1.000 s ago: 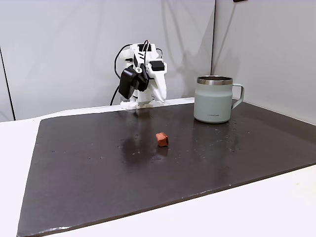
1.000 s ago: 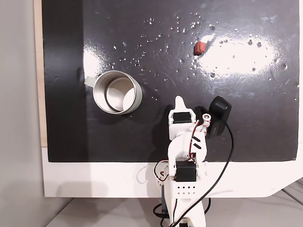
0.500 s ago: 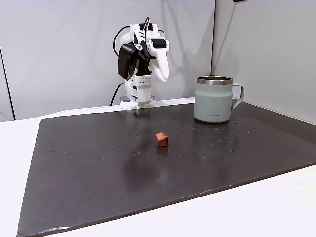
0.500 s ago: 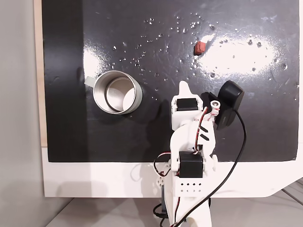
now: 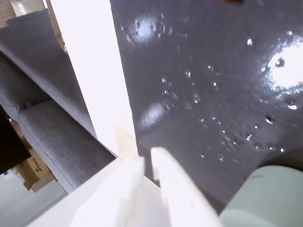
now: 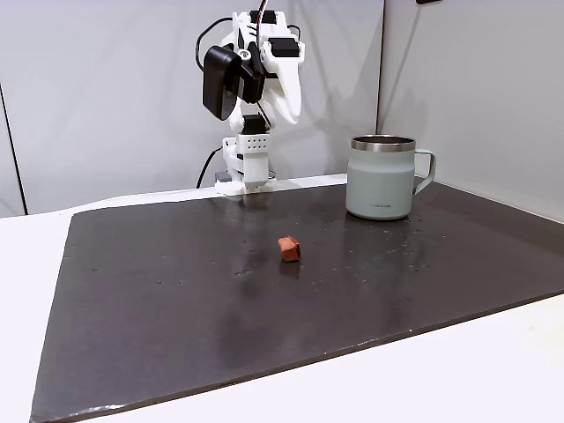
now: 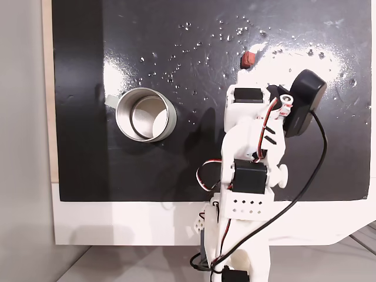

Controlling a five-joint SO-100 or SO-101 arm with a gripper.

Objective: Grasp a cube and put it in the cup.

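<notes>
A bare tabletop test rig is showing here, lab-like: plain grey partition walls [image 6: 106,88] are filling the upper frame, a glossy dark mat [image 6: 264,300] is covering the white table [image 6: 493,370], and a black cable [image 7: 311,176] is looping beside the arm.

The white five-joint arm [image 6: 251,97] stands raised, its upper links folded high; the white two-finger gripper [image 5: 146,158] points downward, fingers [image 5: 165,175] fully closed, holding nothing
</notes>
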